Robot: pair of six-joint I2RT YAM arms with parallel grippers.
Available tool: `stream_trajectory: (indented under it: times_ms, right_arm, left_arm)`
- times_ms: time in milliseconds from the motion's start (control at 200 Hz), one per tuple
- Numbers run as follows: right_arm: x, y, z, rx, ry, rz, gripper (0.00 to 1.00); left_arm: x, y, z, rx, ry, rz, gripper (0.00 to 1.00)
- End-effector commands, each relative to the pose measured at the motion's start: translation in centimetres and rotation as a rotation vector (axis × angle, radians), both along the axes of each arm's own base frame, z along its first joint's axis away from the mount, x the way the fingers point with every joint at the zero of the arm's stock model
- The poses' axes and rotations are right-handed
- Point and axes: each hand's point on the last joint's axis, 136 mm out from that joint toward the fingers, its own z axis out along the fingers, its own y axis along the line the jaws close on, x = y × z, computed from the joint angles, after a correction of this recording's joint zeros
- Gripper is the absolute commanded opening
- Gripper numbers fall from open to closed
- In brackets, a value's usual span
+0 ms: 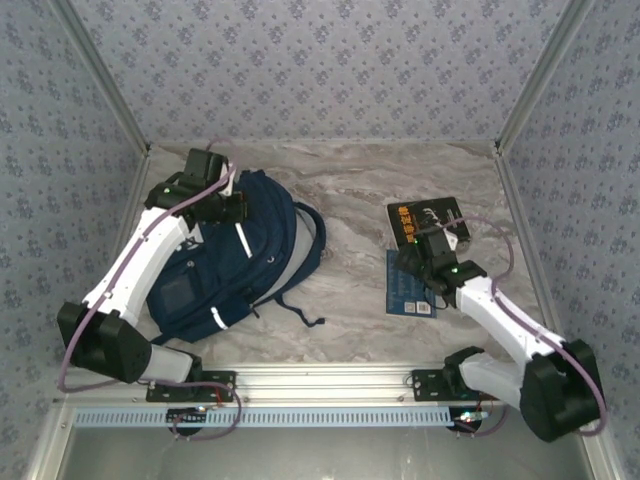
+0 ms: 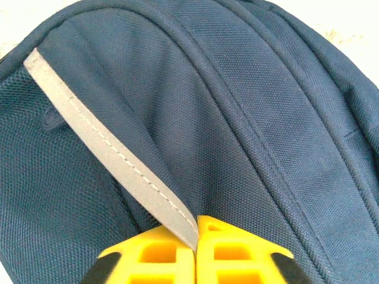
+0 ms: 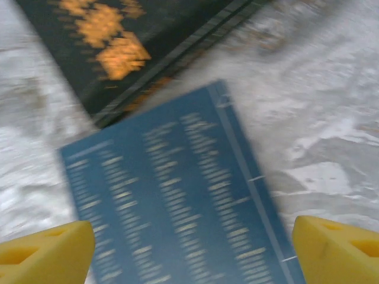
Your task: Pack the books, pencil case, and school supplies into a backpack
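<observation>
Left side: the backpack (image 1: 235, 275) lies on the left half of the table (image 1: 350, 190), top end toward the far-left corner, shoulder straps (image 1: 312, 240) trailing to the right on the marble. One white reflective stripe shows on its front, another low on the side.

My left gripper (image 1: 225, 207) is well above the table, holding up fabric at the top end of the pack. In the left wrist view my left gripper (image 2: 195, 228) has its yellow fingers (image 2: 148, 257) almost together. The end of the reflective stripe (image 2: 112, 154) runs straight into the slit between them, so I read this as clamped on that stripe. The navy fabric bulges up past the tips, with the seam lines curving over it.

Right side: two books lie well apart from the pack. The black book (image 1: 428, 222) with yellow lettering is farther away. The dark blue book (image 1: 408, 290) with white print is nearer, and its far edge lies just beside or slightly under the black one; I can't tell which.

My right gripper (image 1: 428, 262) hangs over the far end of the blue book. In the right wrist view, which is blurred, my right gripper (image 3: 192, 245) is spread wide with one yellow tip at each lower corner. The blue book's cover (image 3: 177, 195) sits between the tips, and nothing is gripped. The black book (image 3: 118, 53) is ahead of the tips at upper left.
</observation>
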Motion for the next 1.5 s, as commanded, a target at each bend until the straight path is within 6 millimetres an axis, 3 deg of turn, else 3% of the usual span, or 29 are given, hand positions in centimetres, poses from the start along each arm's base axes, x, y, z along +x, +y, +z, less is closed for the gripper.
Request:
stream_trajectory:
  times_ms: [0,165,335,560,720,914,1224,1494]
  right_arm:
    - [-0.4,-2.2,-1.8,-0.03,0.057,-0.097,0.89]
    - [1.6,-2.2,-3.1,-0.03,0.078,-0.058,0.91]
    - [3.3,1.2,-4.5,0.134,0.085,0.089,0.91]
    - [1.7,6.1,-4.5,0.315,0.092,0.243,0.88]
    - [0.5,7.4,-3.6,0.315,0.081,0.293,0.87]
    - [-0.4,10.3,-2.7,0.404,0.068,0.383,0.87]
    - [-1.4,11.8,-2.9,0.506,0.087,0.383,0.86]
    - [-2.1,13.0,-3.2,0.56,0.101,0.412,0.86]
  left_arm:
    - [-0.9,-0.6,-0.3,0.036,0.004,-0.018,0.35]
    - [-2.4,-4.4,2.0,-0.007,-0.07,-0.083,0.48]
    - [-4.5,-11.6,2.2,-0.239,-0.058,-0.179,0.5]
    - [-6.0,-17.9,-3.0,-0.358,0.106,-0.242,0.52]
    - [-6.5,-21.2,-6.0,-0.356,0.177,-0.27,0.52]
    - [-6.5,-23.2,-9.8,-0.355,0.275,-0.243,0.52]
    - [-7.4,-24.0,-16.5,-0.291,0.447,-0.162,0.51]
    - [-8.7,-25.2,-19.2,-0.247,0.512,-0.181,0.49]
